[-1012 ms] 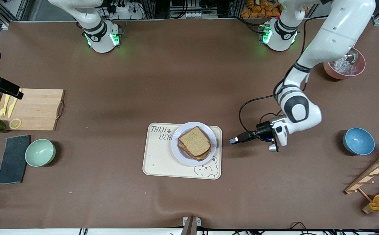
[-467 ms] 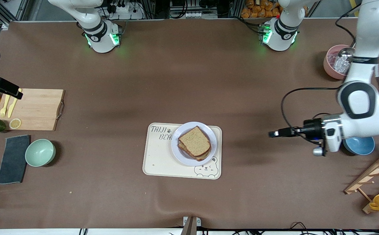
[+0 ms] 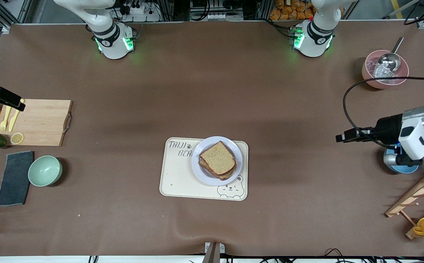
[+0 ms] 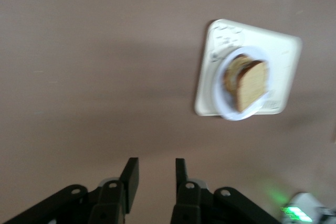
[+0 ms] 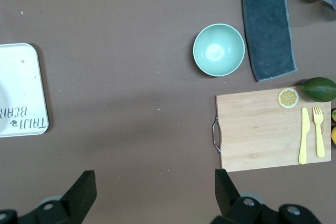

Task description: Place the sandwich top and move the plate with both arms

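The sandwich top [image 3: 217, 157], a speckled brown bread slice, lies on another slice on the pale plate [image 3: 201, 174]. The plate sits on the cream bear-print tray [image 3: 177, 179] mid-table. The sandwich top [image 4: 251, 85], plate [image 4: 223, 103] and tray [image 4: 286, 56] also show in the left wrist view. My left gripper [image 3: 341, 137] is open and empty in the air, over bare table between the tray and the blue bowl; its own view shows it [image 4: 156, 162]. My right gripper [image 5: 153, 178] is wide open and empty, high over bare table beside the cutting board. The front view shows it at the left edge.
A blue bowl [image 3: 402, 168], a pink bowl with ice and a scoop [image 3: 385, 71], and a wooden rack [image 3: 416, 199] stand at the left arm's end. A cutting board [image 3: 36, 122], green bowl [image 3: 45, 170] and dark cloth [image 3: 14, 178] lie at the right arm's end.
My left arm has drawn back from beside the tray toward its own end of the table, gripper empty. The sandwich and plate have not moved.
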You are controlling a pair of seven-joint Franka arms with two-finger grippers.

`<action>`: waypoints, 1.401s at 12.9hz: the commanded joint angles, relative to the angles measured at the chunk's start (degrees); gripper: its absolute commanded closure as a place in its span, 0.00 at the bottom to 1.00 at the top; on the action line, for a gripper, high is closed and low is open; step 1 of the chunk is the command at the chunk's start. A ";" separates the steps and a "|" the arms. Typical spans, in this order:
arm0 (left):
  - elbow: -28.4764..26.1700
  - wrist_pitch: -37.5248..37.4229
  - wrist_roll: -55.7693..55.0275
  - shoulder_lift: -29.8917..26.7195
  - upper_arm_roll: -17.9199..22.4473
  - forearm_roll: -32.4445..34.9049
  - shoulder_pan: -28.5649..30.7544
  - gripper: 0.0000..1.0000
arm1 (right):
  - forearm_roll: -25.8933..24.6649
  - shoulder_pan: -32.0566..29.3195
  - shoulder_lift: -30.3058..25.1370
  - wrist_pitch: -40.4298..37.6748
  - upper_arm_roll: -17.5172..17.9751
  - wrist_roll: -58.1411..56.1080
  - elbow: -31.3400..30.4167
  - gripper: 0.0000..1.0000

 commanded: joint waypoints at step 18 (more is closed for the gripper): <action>-5.65 -9.24 1.18 -20.73 24.45 16.88 -23.38 0.00 | 1.89 -1.24 -5.14 2.32 0.44 0.37 -5.94 0.00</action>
